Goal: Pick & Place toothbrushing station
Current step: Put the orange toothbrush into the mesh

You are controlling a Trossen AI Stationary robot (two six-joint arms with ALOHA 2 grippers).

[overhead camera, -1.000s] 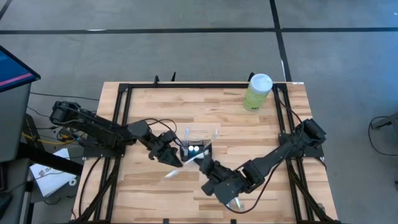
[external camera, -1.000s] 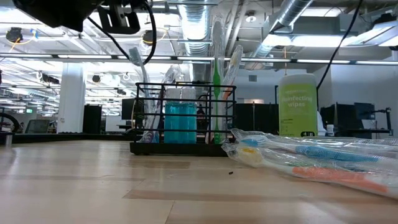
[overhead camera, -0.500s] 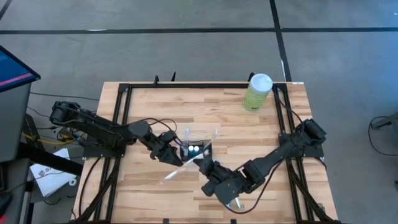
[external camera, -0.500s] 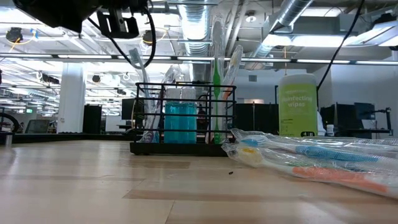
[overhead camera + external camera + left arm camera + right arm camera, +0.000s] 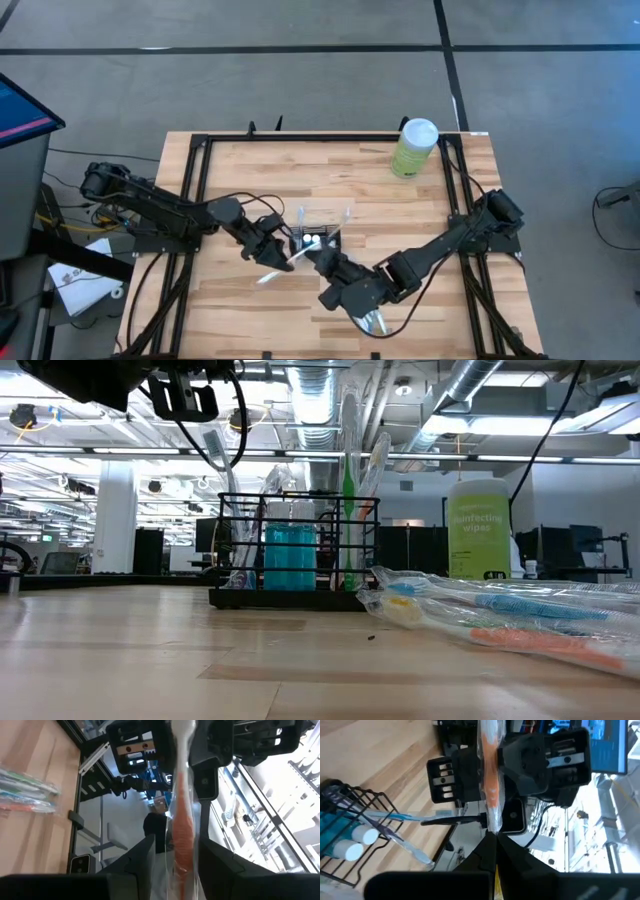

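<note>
Jaws of the left gripper (image 5: 272, 254) are part open around a wrapped orange toothbrush (image 5: 181, 827), its far end pinched in the shut jaws of the right gripper (image 5: 322, 263) (only that end is held). Just beyond them, the toothbrushing station (image 5: 320, 234) is seen standing mid-surface, with toothbrushes upright inside. More packaged toothbrushes (image 5: 500, 618) are lain on the wooden surface (image 5: 240, 310) nearby.
</note>
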